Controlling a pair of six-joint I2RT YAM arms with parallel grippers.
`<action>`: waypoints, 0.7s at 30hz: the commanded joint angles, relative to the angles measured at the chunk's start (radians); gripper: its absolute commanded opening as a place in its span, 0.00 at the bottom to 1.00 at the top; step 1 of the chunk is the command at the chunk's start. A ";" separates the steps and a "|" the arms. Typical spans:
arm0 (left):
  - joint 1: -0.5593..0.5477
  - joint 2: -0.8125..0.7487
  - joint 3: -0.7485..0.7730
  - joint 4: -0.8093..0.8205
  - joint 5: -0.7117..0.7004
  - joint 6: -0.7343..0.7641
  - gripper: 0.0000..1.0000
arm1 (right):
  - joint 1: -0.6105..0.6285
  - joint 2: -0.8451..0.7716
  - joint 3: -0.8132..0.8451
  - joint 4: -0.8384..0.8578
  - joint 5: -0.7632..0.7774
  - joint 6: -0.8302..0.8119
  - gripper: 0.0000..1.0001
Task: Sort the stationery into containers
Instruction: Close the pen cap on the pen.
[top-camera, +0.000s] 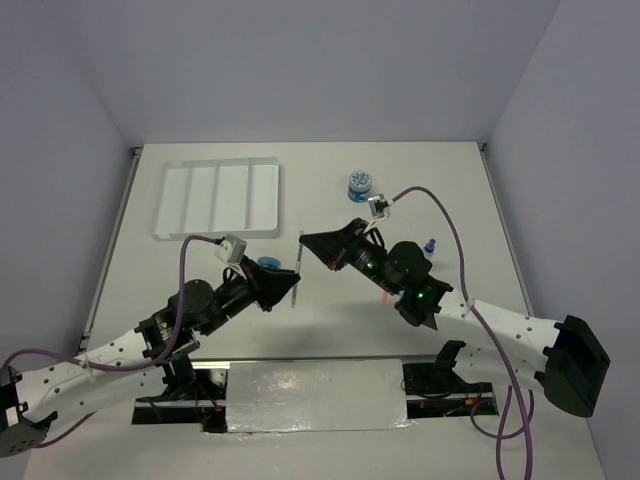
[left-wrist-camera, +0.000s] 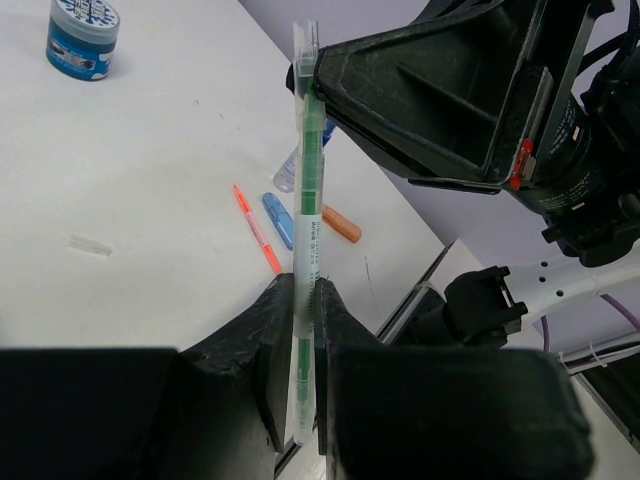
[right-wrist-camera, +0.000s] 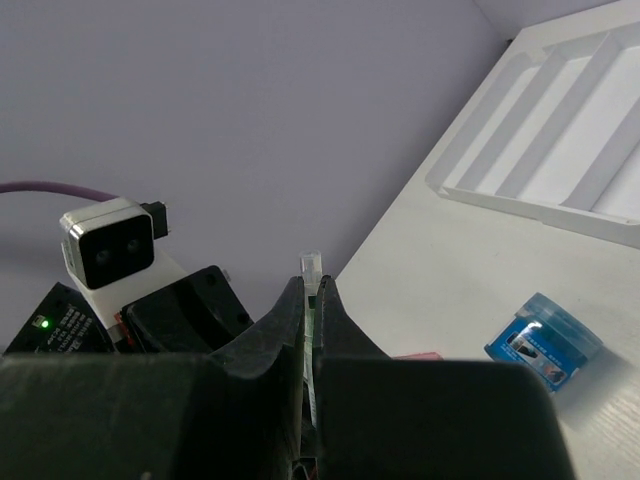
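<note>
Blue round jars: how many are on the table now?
2. The far jar stands right of the white tray; the near jar sits partly hidden by the left gripper. Others may hide under the arms.

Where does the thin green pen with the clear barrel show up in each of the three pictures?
Top external: the thin green pen sits just left of centre, between the left gripper and the right gripper.
Left wrist: it runs up the middle, from bottom to top.
Right wrist: only its clear tip pokes out, low centre.
Shared landmark: the right gripper, shut on the pen in every view.
</note>
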 joint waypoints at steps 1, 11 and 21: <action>-0.004 0.001 -0.008 0.170 -0.022 0.026 0.00 | 0.007 0.004 -0.002 0.022 0.002 0.017 0.00; -0.004 0.004 -0.019 0.253 -0.077 0.057 0.00 | 0.018 0.010 -0.053 0.060 0.000 0.037 0.00; -0.006 0.041 0.046 0.299 -0.092 0.107 0.00 | 0.074 0.002 -0.082 0.131 0.032 -0.052 0.00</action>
